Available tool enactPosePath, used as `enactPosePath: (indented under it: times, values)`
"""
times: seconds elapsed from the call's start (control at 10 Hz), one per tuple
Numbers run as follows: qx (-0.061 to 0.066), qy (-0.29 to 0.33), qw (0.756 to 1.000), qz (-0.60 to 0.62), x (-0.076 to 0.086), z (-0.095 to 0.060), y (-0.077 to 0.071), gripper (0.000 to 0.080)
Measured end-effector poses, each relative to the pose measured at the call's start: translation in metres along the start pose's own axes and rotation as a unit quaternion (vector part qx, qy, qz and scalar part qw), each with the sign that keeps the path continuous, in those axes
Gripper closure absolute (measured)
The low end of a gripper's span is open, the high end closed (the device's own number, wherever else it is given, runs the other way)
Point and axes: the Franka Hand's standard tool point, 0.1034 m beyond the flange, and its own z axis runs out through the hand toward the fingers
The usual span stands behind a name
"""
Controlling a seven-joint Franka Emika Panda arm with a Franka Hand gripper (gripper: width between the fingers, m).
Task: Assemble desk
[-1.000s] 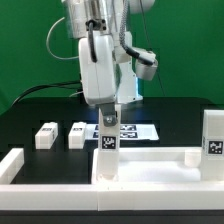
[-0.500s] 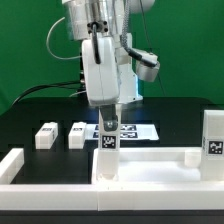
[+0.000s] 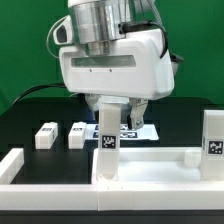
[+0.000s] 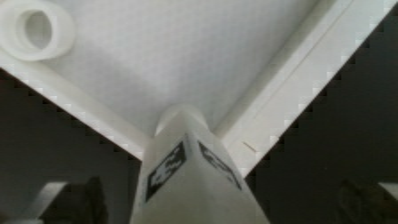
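A: How is the gripper (image 3: 111, 108) seen to stand?

B: It is seen spread wide. In the exterior view its jaws are set on either side of the top of a leg (image 3: 106, 140). In the wrist view a dark gap is left between that leg and each jaw, so nothing is clasped.

A: Where is that leg placed?

B: It is stood upright on the tabletop panel (image 3: 150, 172), at the panel's corner on the exterior view's left. One tag on it is turned toward the exterior camera. In the wrist view the rimmed corner of the panel is shown right behind the leg.

A: And the other parts of the desk?

B: A second leg (image 3: 212, 140) is stood upright at the exterior view's right edge, just beside the panel's right end. Whether it is seated in the panel cannot be told. Two loose legs (image 3: 45, 135) are laid side by side on the black table (image 3: 30, 112), on the exterior view's left, farther back than the panel and apart from it. A round socket (image 4: 32, 33) is shown on the panel's face in the wrist view, well apart from the leg.

A: What else is laid out?

B: The marker board (image 3: 143, 131) is laid flat on the table beyond the upright leg — partly hidden by it. A border bar (image 3: 10, 165) is seen at the near left.
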Motion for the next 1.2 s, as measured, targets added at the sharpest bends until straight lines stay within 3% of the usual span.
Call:
enactPosePath:
  times: [0.2, 0.3, 0.4, 0.7, 0.8, 0.9, 1.0, 1.2]
  values:
    - [-0.002, 0.002, 0.995, -0.100, 0.001, 0.000, 0.001, 0.0150]
    - [-0.009, 0.006, 0.979, -0.204, 0.004, -0.001, 0.004, 0.0150]
    - [-0.008, 0.009, 0.960, -0.280, 0.011, -0.005, 0.007, 0.0150]
    - [-0.008, 0.008, 0.972, -0.236, 0.010, -0.003, 0.008, 0.0177]
    - [-0.008, 0.008, 0.976, -0.216, 0.010, -0.003, 0.008, 0.0359]
    - [-0.007, 0.008, 0.985, -0.175, 0.009, -0.002, 0.007, 0.0359]
    - [-0.009, 0.008, 0.989, -0.148, 0.011, -0.002, 0.010, 0.0507]
    - [-0.010, 0.012, 0.999, -0.041, 0.011, -0.002, 0.009, 0.0507]
